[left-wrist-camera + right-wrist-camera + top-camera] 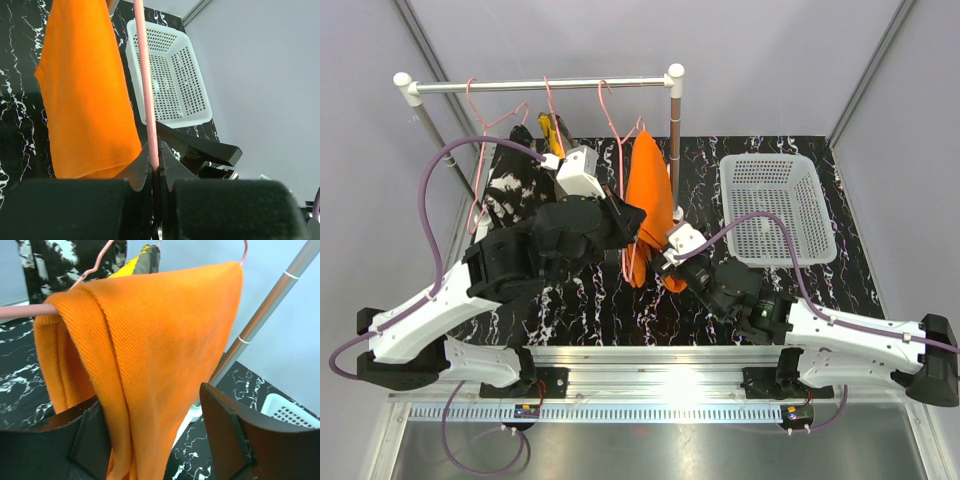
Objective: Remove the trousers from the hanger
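Note:
The bright orange trousers (648,200) hang folded over a pink hanger (610,110) on the rack rail. My left gripper (630,222) is shut on that hanger's thin pink bar (145,75), just beside the orange cloth (85,100). My right gripper (665,262) stands open around the lower part of the orange trousers (150,350). The cloth lies against the left finger (90,440), with a gap to the right finger (225,430). The camouflage trousers (552,130) and the black speckled trousers (515,185) hang on two more pink hangers to the left.
The rack's right upright pole (675,140) stands just behind the orange trousers, close to my right gripper. A white perforated basket (775,205) sits on the black marbled table at the right. Grey walls enclose the space.

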